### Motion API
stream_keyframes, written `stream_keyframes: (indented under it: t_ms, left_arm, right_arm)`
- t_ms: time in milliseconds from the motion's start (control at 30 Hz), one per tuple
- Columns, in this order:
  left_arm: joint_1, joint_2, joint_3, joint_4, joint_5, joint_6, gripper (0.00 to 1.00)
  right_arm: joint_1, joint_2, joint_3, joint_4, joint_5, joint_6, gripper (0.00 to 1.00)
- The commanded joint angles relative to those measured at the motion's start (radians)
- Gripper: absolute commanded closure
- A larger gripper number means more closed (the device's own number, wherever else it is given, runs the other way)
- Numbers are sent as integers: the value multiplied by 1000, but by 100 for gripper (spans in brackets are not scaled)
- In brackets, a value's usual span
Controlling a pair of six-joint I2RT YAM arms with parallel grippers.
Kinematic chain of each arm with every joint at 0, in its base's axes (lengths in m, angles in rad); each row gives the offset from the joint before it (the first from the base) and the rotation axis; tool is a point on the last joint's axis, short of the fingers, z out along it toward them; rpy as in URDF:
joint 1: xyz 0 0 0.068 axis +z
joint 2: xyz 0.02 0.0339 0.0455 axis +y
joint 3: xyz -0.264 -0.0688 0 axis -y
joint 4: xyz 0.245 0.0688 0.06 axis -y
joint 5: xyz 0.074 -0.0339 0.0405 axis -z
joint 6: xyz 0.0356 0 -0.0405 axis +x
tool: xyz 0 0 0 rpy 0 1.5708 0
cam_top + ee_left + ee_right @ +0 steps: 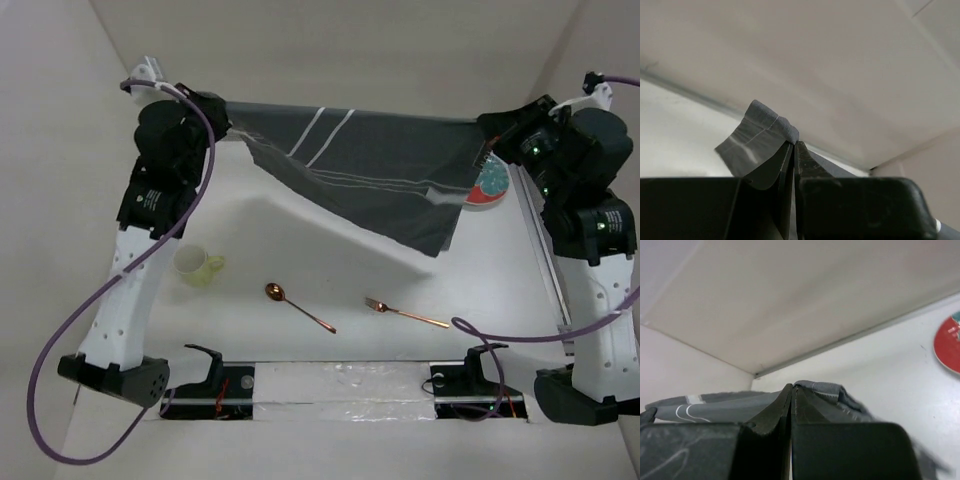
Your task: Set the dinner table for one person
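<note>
A dark grey cloth placemat with white stripes hangs stretched in the air over the far half of the white dinner table. My left gripper is shut on its far left corner. My right gripper is shut on its far right corner. The cloth's near edge sags toward the table. A red and teal plate lies at the far right, partly hidden by the cloth; its rim also shows in the right wrist view. A yellow cup, a copper spoon and a copper fork lie nearer.
White panels wall the table on three sides. A metal rail runs along the right side. Two black mounts and a taped strip sit at the near edge.
</note>
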Motion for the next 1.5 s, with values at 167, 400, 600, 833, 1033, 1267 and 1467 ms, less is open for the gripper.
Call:
stream_keyframes:
  t_ms: [167, 400, 600, 833, 1033, 1267, 1467]
  left_arm:
    - [20, -16, 22, 17, -75, 16, 100]
    - [80, 153, 50, 52, -19, -9, 100]
    - [152, 337, 335, -4, 50, -64, 100]
    - [278, 342, 404, 38, 264, -190, 100]
    - [278, 109, -188, 274, 343, -229, 100]
    - [278, 55, -701, 428, 412, -237, 100]
    - [233, 184, -845, 497, 399, -214, 100]
  right_arm:
    - [-64, 166, 158, -33, -107, -35, 100]
    - [-73, 468, 341, 36, -209, -14, 100]
    - [-83, 777, 825, -79, -258, 26, 100]
    - [-147, 717, 759, 42, -378, 111, 100]
    - [-156, 548, 197, 219, -434, 34, 100]
    - [-147, 423, -343, 397, -433, -6, 100]
    - [-167, 543, -507, 400, -467, -17, 100]
